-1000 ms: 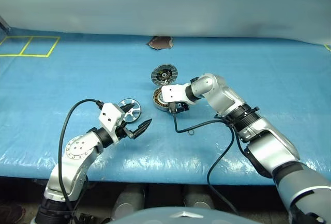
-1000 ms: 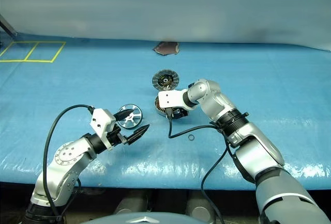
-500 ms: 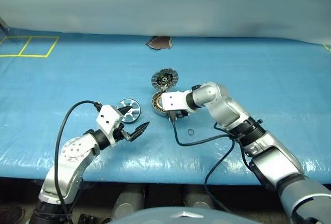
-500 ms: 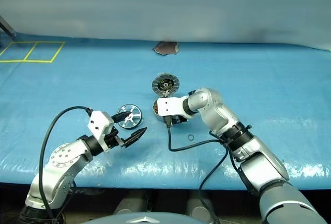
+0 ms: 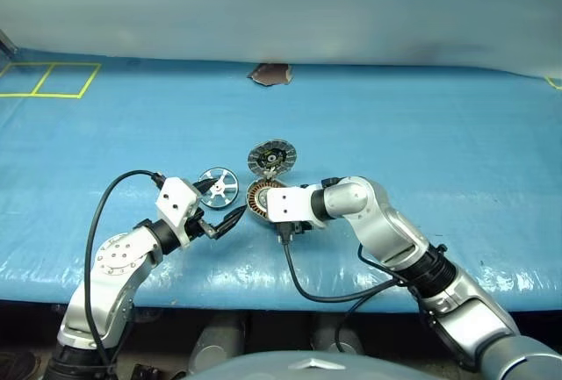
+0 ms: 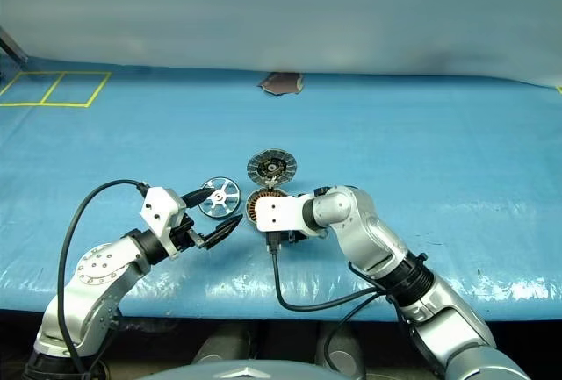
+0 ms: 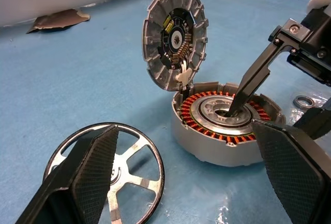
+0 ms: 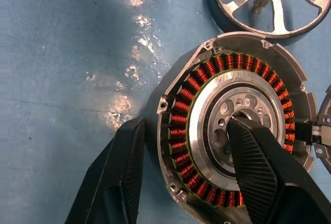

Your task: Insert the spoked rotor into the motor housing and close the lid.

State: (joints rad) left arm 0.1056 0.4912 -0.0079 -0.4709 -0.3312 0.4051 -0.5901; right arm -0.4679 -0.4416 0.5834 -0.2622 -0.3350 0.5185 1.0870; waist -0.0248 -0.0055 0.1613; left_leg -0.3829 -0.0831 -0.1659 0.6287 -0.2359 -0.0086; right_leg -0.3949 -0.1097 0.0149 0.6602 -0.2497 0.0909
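here the right gripper [image 8: 186, 177] grips the motor housing [image 7: 227, 125] wall; left gripper [image 7: 191, 172] gapes wide, spoked rotor [image 5: 218, 189] at nine o'clock.

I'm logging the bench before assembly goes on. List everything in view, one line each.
Shallow round silver motor housing with copper windings: one, table centre, open.
Round grey finned lid: one, hinged at the housing's far edge, standing up.
Shiny silver spoked rotor: one, flat on the table, left of the housing.
Small metal ring: one, on the table beside the housing.
Brown torn patch: one, far table edge.
Yellow tape squares: two, far left corner.
Blue table cover: one.
Left claw: open, by the rotor.
Right claw: one finger in the housing's centre, one outside its wall.
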